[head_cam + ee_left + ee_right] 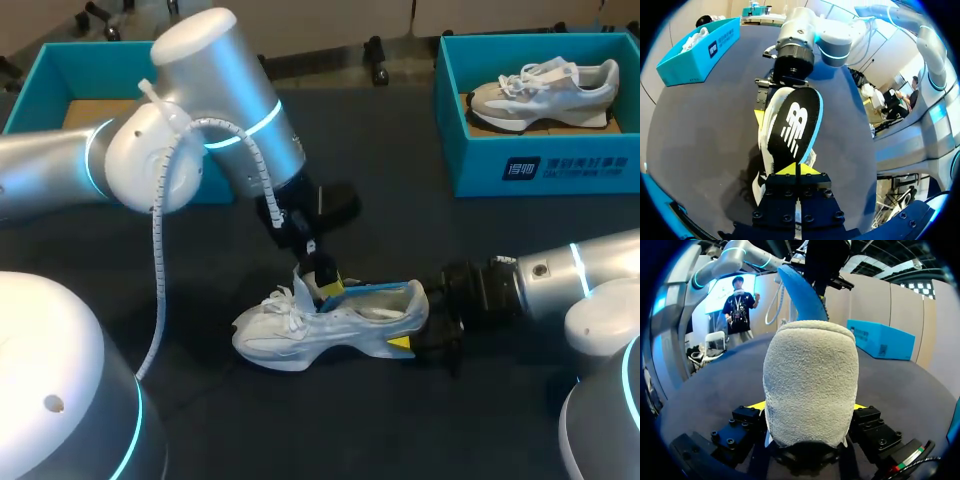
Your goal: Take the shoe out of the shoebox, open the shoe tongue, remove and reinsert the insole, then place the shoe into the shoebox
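White shoe (pixel 300 335) laid on the table (pixel 480 420), heel clamped in the right gripper (pixel 809 406), in plain view; insole (pixel 792 125), half out of the shoe, pinched in the left gripper (pixel 796 170)

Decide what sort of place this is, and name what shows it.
Probably a robot test bench, not a shop: on a dark table the right gripper grips a shoe while the left gripper holds its insole, and a teal shoebox stands behind.
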Controlling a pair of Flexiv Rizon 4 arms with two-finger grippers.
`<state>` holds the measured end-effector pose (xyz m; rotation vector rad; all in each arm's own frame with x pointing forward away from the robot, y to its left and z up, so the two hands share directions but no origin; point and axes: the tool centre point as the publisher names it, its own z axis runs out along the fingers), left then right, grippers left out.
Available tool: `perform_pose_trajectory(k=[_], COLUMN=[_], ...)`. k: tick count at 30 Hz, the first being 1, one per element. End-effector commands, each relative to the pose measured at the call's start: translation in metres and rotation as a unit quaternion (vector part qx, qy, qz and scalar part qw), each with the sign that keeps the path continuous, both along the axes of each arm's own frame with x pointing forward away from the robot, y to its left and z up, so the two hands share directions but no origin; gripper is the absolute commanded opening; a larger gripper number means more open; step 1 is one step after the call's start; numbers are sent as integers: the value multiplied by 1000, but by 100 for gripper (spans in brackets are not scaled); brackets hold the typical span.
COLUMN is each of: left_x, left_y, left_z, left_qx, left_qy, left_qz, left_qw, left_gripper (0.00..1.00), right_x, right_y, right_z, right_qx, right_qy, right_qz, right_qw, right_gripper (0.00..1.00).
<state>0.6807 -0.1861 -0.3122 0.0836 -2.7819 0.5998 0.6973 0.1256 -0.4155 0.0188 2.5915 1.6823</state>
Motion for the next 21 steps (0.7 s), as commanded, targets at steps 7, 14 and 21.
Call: perform_pose_trajectory(k=[7,14,21], left_x=[-6,-2,-7], left_y=[-7,-8,-2], left_z=[4,5,17], left_qx=[-7,-11,-29], left_qy=[-24,-39,-66], left_qz=[17,27,12], left_qw=[1000,999,997], left_gripper=[29,62,55], right_x=[-3,-3,-3], right_y=[2,2,2], right_z=[-5,-5,-5], right_qx=[-2,-2,-2], right_qy=[-1,-1,-1], right_qz=[-1,-1,-1], right_qw=[1000,1000,1000], right_gripper=[0,0,0])
